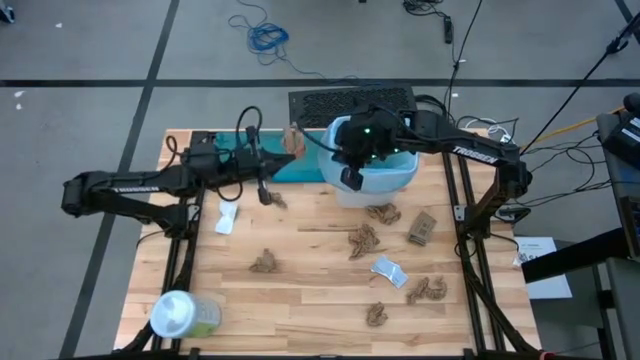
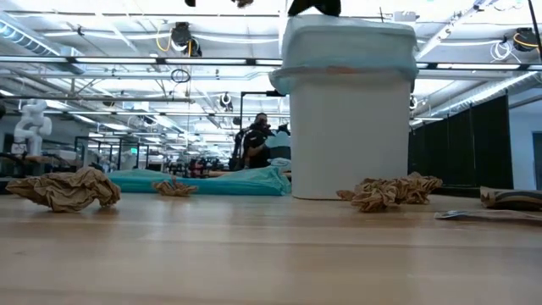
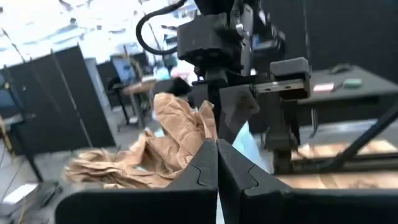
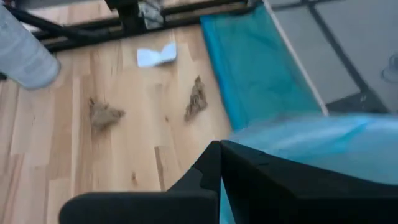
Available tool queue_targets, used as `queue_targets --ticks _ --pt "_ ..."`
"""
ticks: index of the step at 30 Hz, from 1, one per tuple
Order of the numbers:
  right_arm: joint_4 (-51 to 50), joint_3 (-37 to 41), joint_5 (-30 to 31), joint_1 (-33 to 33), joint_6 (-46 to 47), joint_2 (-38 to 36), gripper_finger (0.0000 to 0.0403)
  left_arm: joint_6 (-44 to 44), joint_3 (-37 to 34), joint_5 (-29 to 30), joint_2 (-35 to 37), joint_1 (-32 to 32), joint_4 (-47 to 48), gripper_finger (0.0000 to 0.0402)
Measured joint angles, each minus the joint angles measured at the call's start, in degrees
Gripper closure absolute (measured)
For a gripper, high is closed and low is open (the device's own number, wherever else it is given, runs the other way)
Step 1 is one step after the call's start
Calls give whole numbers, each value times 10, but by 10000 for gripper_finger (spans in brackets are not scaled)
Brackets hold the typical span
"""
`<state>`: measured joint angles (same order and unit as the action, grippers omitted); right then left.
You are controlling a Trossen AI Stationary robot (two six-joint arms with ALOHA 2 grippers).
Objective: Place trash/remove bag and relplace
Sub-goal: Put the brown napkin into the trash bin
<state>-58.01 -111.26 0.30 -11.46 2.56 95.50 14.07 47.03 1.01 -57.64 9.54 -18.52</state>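
High view: the left hand [image 1: 291, 142] is held just beside the rim of the white plastic bin [image 1: 408, 180], and a crumpled brown paper wad [image 1: 294, 136] is carried in it.
Left hand: in the left wrist view its fingers [image 3: 205, 171] are pressed together on the wad [image 3: 177, 134], pinched so that it can probably be dropped into the bin.
Right hand: the right hand [image 1: 351, 178] is hung over the bin's opening; its fingers [image 4: 208, 171] are pressed together. Whether the liner is caught between them cannot be told.
Bag: the pale light-blue thin plastic liner [image 2: 347, 47] is folded over the bin's rim, so it is judged not yet removed.
Trash: several more brown wads [image 1: 364, 240] and two white crumpled scraps [image 1: 229, 218] are scattered over the tabletop, one brown wad close by the bin.
Tabletop: light wooden planks [image 1: 310, 290]; a darker teal plastic bag [image 1: 250, 160] is laid flat beside the bin, and a pale-green container with a white lid [image 1: 183, 315] is at a near corner.
Room: grey floor with a blue cable [image 1: 265, 35]; in the low view a person [image 2: 258, 140] is seen far behind.
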Motion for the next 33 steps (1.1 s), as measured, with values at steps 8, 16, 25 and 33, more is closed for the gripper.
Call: queue_targets --ticks 8,16,25,33 --pt "-69 -93 166 0 -18 -5 403 -32 33 -84 -71 36 -67 401" --pt "-322 -122 371 -67 153 -6 403 -31 99 -100 -170 36 -63 401" --pt "-320 -62 315 -194 159 -17 403 -20 161 -100 -244 40 -60 401" --pt "-299 -23 142 -238 125 -17 403 -6 201 -98 -278 59 -5 401"
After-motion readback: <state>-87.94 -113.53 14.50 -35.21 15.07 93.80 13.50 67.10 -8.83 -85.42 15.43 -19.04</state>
